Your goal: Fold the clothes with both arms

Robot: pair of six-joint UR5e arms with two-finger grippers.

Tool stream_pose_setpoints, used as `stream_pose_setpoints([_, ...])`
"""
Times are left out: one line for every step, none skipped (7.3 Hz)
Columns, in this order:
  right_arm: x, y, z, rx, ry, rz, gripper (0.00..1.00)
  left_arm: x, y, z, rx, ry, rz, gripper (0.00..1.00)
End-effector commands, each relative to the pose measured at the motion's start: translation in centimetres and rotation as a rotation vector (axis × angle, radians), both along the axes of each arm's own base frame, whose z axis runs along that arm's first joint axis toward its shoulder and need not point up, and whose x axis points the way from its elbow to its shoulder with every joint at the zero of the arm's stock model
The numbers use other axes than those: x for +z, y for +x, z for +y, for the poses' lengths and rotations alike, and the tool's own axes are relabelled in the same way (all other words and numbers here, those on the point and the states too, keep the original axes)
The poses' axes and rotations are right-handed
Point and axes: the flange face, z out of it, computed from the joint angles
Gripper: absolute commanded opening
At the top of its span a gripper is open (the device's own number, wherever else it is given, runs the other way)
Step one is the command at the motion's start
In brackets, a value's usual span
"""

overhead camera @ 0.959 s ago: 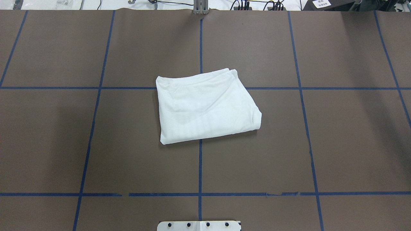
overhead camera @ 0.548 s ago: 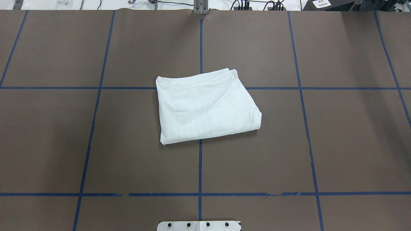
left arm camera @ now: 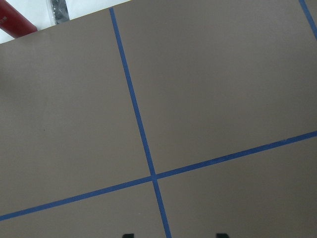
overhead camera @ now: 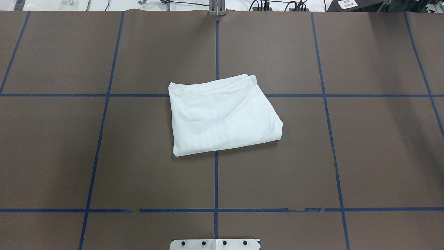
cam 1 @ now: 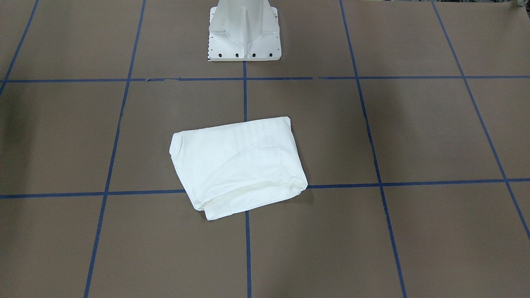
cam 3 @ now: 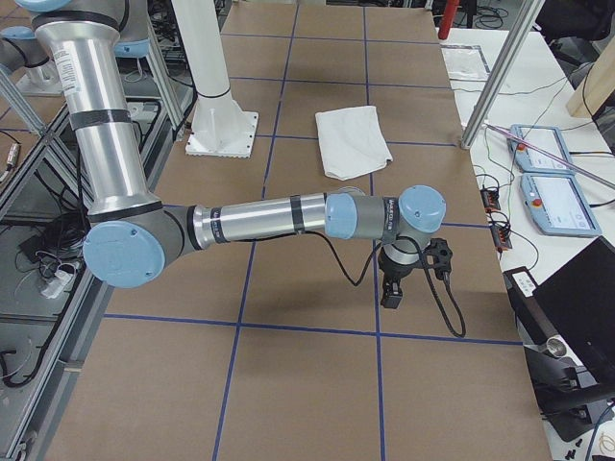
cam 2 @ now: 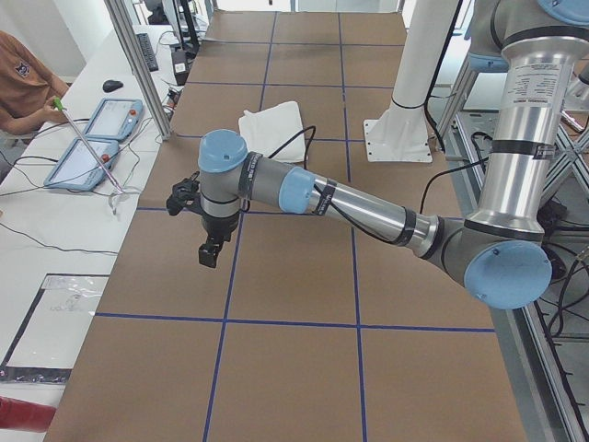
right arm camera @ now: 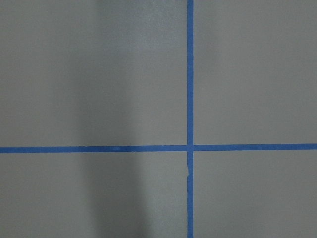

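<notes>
The white shirt [overhead camera: 222, 114] lies folded into a compact, slightly skewed rectangle at the table's middle, with no text or label showing. It also shows in the front view [cam 1: 238, 167] and in both side views [cam 2: 273, 129] [cam 3: 353, 141]. My left gripper [cam 2: 210, 253] hangs over bare table far to the shirt's left. In the left wrist view its fingertips [left arm camera: 221, 235] stand wide apart with nothing between. My right gripper [cam 3: 392, 296] hangs over bare table far to the shirt's right, and it is open. Neither arm shows in the overhead view.
The brown table [overhead camera: 104, 156] carries a blue tape grid. The white pedestal base [cam 1: 244, 33] stands at the robot's edge. Tablets [cam 2: 101, 138] [cam 3: 548, 168], cables and frame posts line the operators' side, where a person [cam 2: 18, 83] sits.
</notes>
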Motion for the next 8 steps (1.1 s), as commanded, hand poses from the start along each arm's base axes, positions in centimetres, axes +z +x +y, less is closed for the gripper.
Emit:
stream_pose_setpoints([-0.5,0.1,0.6,-0.001,0.013,0.011,1.0,0.5,0.1,0.2,0.002,0.009,0.011,1.0])
stream_pose_setpoints([-1.5,0.0,1.4,-0.002,0.036,0.011,1.0,0.6,0.4,0.4,0.017,0.028,0.049,1.0])
stream_pose_setpoints([-1.5,-0.2,1.5,-0.002,0.035,0.0,1.0,0.8,0.4,0.4,0.017,0.026,0.048,1.0])
stream_pose_setpoints([-1.6,-1.0,1.4,-0.015,0.037,-0.003,1.0,2.6,0.8,-0.1,0.019,-0.008,0.047,1.0])
stream_pose_setpoints([-1.3,-2.7,1.0,-0.047,0.031,0.002,1.0,6.0,0.9,-1.0,0.019,0.003,0.05,1.0])
stream_pose_setpoints([-1.1,-2.9,1.2,-0.049,0.029,-0.007,1.0,6.8,0.9,-1.3,0.023,0.069,0.053,1.0])
stream_pose_setpoints([-0.3,-2.9,1.7,-0.04,0.007,-0.009,1.0,7.5,1.0,-1.6,0.02,0.057,0.053,1.0])
stream_pose_setpoints([-0.4,-3.0,2.0,-0.04,0.013,-0.006,1.0,8.6,1.0,-1.4,0.023,0.043,0.054,1.0])
